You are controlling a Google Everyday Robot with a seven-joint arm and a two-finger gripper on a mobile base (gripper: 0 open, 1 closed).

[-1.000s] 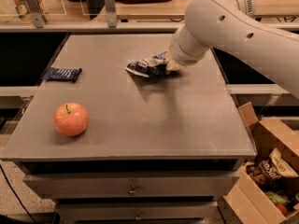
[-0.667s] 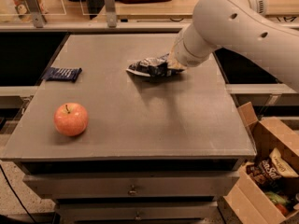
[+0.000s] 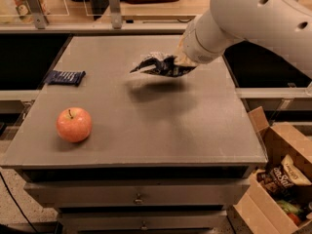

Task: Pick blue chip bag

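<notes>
The blue chip bag (image 3: 158,64), crumpled dark navy foil with silvery-white patches, hangs in the air above the grey table (image 3: 146,121), its shadow on the tabletop below it. My gripper (image 3: 179,65) is at the bag's right end, shut on it, at the tip of the big white arm (image 3: 243,18) that reaches in from the upper right. The fingers are mostly hidden by the bag and the wrist.
A red apple (image 3: 74,124) sits at the table's front left. A flat dark-blue bar wrapper (image 3: 65,77) lies at the left edge. An open cardboard box (image 3: 280,179) with snack packs stands on the floor at the right. A counter runs behind the table.
The chip bag, which lay on the table in my gripper's hold, has been lifted clear of the tabletop. The arm has risen with it.
</notes>
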